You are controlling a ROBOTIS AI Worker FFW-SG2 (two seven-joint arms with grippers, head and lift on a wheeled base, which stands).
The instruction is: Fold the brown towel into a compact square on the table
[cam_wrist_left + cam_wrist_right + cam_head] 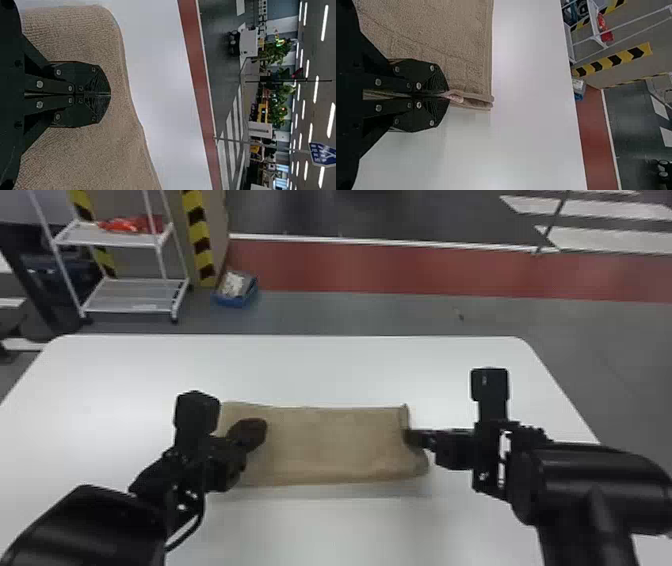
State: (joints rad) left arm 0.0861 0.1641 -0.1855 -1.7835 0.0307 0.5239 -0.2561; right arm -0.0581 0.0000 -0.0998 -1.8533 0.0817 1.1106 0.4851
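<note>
Way out beyond the brown, rectangular terry-cloth towel (340,440), I've got a long red floor strip (400,265) running across the room. The smooth white table with rounded corners (350,365) spreads out on every side of the towel. Past the towel, off to its far left, there's a white metal rack with flat shelves (85,237), standing on the floor.

My thick black left arm (95,525) comes in from the near left of the towel, and my thick black right arm (590,485) from the near right. And there's the towel itself, lying flat as a wide folded rectangle, its long sides running left to right, between my two wrists.

Beyond it, on the floor beside the rack, sits a small blue open box (230,301) with something pale inside.

Down to the business end: my black flat-fingered left gripper (255,432) is over the towel's left end, jaws closed together, no fabric showing between them. Whether it's pressing down, I can't tell. My matching right gripper (415,436) is at the towel's right edge, and yes, it's got a pinch of cloth, layers nipped between its jaws. Smallest of the lot, a crumpled red bundle (120,225) rests on the rack, far left beyond the towel.
</note>
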